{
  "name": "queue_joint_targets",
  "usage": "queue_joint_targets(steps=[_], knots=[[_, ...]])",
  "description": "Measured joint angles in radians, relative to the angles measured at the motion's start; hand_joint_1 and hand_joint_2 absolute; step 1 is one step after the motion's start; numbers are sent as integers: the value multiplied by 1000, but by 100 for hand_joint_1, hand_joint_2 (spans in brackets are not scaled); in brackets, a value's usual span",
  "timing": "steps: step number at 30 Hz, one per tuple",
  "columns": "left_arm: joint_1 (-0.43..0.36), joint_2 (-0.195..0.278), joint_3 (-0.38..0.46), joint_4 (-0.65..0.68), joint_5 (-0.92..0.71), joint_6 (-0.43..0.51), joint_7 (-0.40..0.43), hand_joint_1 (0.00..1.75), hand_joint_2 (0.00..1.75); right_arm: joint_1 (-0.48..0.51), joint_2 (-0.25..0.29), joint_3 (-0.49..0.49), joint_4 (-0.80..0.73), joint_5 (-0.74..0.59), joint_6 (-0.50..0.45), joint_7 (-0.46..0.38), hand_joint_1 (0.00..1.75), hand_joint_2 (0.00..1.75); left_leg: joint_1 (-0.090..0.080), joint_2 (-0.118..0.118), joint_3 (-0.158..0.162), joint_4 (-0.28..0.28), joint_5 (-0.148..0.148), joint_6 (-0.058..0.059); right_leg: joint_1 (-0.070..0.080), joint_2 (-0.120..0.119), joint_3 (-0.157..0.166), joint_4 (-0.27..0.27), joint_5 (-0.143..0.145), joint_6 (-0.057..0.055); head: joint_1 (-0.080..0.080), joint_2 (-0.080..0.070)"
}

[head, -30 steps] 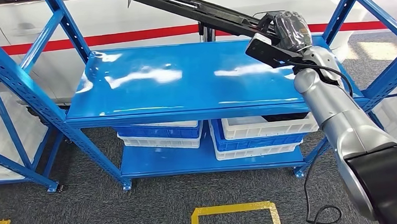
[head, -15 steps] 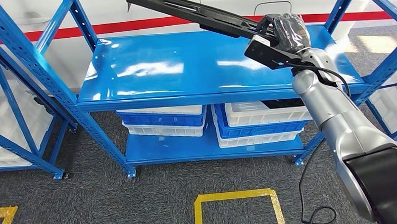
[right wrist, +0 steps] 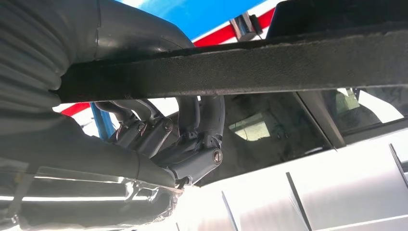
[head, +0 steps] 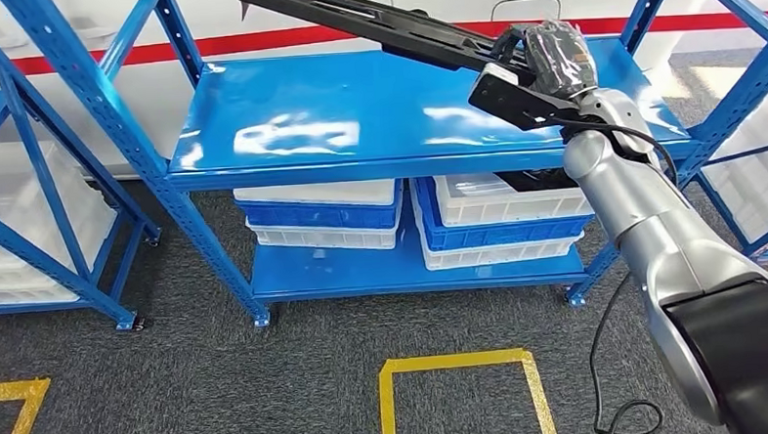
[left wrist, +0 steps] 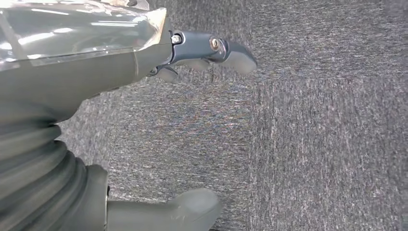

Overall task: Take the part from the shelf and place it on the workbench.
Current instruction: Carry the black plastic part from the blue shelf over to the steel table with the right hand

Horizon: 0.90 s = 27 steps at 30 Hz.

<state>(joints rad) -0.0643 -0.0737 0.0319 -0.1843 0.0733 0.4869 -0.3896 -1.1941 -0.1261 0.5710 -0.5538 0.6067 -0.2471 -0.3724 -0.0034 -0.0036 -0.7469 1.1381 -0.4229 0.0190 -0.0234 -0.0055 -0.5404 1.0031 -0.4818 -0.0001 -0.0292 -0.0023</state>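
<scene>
Right hand [head: 549, 58], upper right of frame, fingers wrapped around long black part [head: 372, 22], held clear above blue shelf [head: 356, 120] for carrying; left hand [left wrist: 159, 62] hangs, fingers apart, holding nothing

No readable text, labels, brand names, numbers or signs appear in any of the views.
</scene>
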Motion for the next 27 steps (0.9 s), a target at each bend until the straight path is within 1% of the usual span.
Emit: queue_joint_targets(steps=[1, 2, 3, 4, 5, 6, 7, 8, 9, 10, 11, 12, 13, 14, 15, 16, 17, 18, 19, 20, 21, 22, 23, 24, 25, 26, 27], knots=[[0, 0, 0, 0, 0, 1, 0, 0, 175, -3, 4, 0, 2, 2, 3, 0, 175, 175, 11, 0, 14, 45, -37, -14, -1, 0, -22, 2, 20, 2, -1, 0], [-2, -1, 0, 0, 0, 3, 0, 0, 175, -6, 8, 0, 4, 4, 5, 1, 175, 175, 20, -1, 57, 44, -71, -23, -4, -1, -45, 4, 42, 10, -2, 0], [-3, -2, 1, 0, -1, 4, 0, 0, 175, -6, 6, 0, 6, 7, 7, 1, 175, 175, 24, 0, 108, -6, -57, -15, -6, -1, -65, 6, 58, 29, -2, 0], [-4, -2, 0, 0, -2, 6, 1, 0, 175, -5, 2, -1, 7, 9, 8, 2, 175, 175, 23, 1, 158, -87, -31, 1, -7, -2, -87, 27, 50, 40, 0, 0], [-5, -3, 1, 0, -4, 7, 1, 0, 175, -4, -2, -2, 6, 11, 9, 2, 175, 175, 18, 2, 174, -135, -21, 20, -7, -1, -109, 68, 23, 45, 2, 0], [-5, -4, 1, 0, -5, 7, 1, 0, 175, -2, -7, -3, 6, 12, 9, 2, 175, 175, 14, 5, 158, -142, -2, 36, -6, 0, -135, 129, -18, 43, 2, 0], [-5, -4, 1, 0, -7, 8, 2, 0, 175, 1, -10, -4, 6, 12, 10, 3, 175, 175, 12, 5, 142, -142, 11, 43, -5, 1, -158, 204, -63, 37, 4, 0], [-5, -3, 1, 0, -8, 7, 2, 0, 175, 4, -13, -4, 6, 13, 10, 3, 175, 175, 9, 5, 127, -141, 22, 44, -4, 2, -171, 262, -86, 38, 4, 0], [-5, -4, 1, 0, -9, 7, 2, 0, 175, 8, -16, -5, 6, 13, 11, 3, 175, 175, 8, 5, 112, -141, 33, 44, -3, 2, -170, 294, -90, 44, 4, 0], [-5, -4, 1, 0, -11, 6, 2, 0, 175, 12, -18, -6, 6, 13, 11, 3, 175, 175, 7, 5, 98, -140, 44, 42, -2, 3, -150, 288, -77, 53, 4, 0], [-5, -4, 1, 0, -11, 6, 2, 0, 175, 15, -19, -8, 5, 14, 11, 3, 175, 175, 6, 5, 83, -138, 54, 40, -2, 2, -113, 245, -56, 60, 4, 0], [-5, -5, 1, 0, -12, 5, 2, 0, 175, 16, -20, -10, 4, 15, 11, 4, 175, 175, 6, 6, 70, -135, 64, 36, -2, 2, -64, 179, -41, 64, 4, 0], [-5, -5, 1, 0, -13, 5, 2, 0, 175, 16, -20, -12, 0, 15, 11, 4, 175, 175, 4, 6, 58, -131, 72, 31, 2, 3, -12, 104, -38, 63, 4, 0], [-5, -5, 1, 0, -13, 5, 2, 0, 175, 16, -20, -15, -4, 16, 11, 5, 175, 175, 2, 6, 49, -128, 81, 26, 6, 3, 21, 48, -42, 58, 3, 0], [-5, -5, 1, 0, -13, 5, 2, 0, 175, 16, -20, -17, -7, 16, 11, 7, 175, 175, 1, 6, 43, -126, 90, 21, 10, 4, 38, 15, -48, 52, 3, 0], [-5, -5, 1, 0, -14, 5, 2, 0, 175, 17, -20, -18, -10, 16, 12, 8, 175, 175, 0, 6, 39, -127, 100, 16, 14, 5, 40, 2, -50, 46, 1, 0], [-4, -4, 1, 0, -14, 5, 3, 0, 175, 19, -20, -19, -11, 17, 12, 10, 175, 175, 0, 5, 36, -128, 107, 11, 10, 5, 33, 5, -43, 38, 1, 0], [-3, -3, 1, 0, -14, 5, 3, 0, 175, 20, -20, -19, -11, 18, 13, 12, 175, 175, 2, 4, 32, -124, 101, 6, 5, 3, 29, 5, -35, 30, 1, 0], [-2, -2, 1, 0, -14, 6, 4, 0, 175, 21, -20, -19, -11, 20, 14, 14, 175, 175, 4, 3, 23, -105, 76, 0, 0, 1, 24, 5, -25, 19, 0, 0], [-1, -2, 1, 0, -13, 6, 4, 0, 175, 21, -18, -19, -12, 21, 15, 16, 175, 175, 7, 2, 9, -66, 35, -7, -5, 0, 16, 4, -14, 9, 0, 0], [0, -2, 1, 0, -13, 6, 4, 0, 175, 21, -17, -19, -13, 23, 17, 17, 175, 175, 10, 1, -9, -6, -17, -13, -5, -1, 4, 4, -4, 3, -1, 0], [0, -2, 1, 0, -13, 6, 4, 0, 175, 21, -16, -19, -15, 25, 17, 19, 175, 175, 12, 1, -28, 66, -65, -19, -5, -2, -8, 5, 7, -2, -1, 0], [-1, -2, 1, 0, -13, 6, 3, 0, 175, 21, -15, -19, -16, 27, 17, 19, 175, 175, 15, 1, -40, 130, -94, -24, -5, -1, -20, 5, 16, -2, -1, 0], [-1, -2, 1, 0, -13, 6, 3, 0, 175, 21, -15, -19, -16, 29, 17, 20, 175, 175, 17, 1, -42, 171, -104, -27, -5, -1, -32, 6, 25, 0, -1, 0], [-1, -2, 1, 0, -14, 6, 3, 0, 175, 22, -16, -20, -16, 31, 17, 20, 175, 175, 20, 1, -25, 177, -94, -29, -5, -1, -42, 6, 33, 3, -1, 0], [-1, -2, 1, 0, -14, 6, 3, 0, 175, 23, -16, -20, -16, 32, 17, 21, 175, 175, 21, 1, 13, 141, -74, -28, -6, 0, -51, 6, 41, 7, -1, 0], [-1, -2, 1, 0, -14, 6, 3, 0, 175, 23, -17, -21, -17, 33, 17, 21, 175, 175, 23, 1, 64, 80, -56, -25, -6, 0, -58, 6, 48, 12, -2, 0]])
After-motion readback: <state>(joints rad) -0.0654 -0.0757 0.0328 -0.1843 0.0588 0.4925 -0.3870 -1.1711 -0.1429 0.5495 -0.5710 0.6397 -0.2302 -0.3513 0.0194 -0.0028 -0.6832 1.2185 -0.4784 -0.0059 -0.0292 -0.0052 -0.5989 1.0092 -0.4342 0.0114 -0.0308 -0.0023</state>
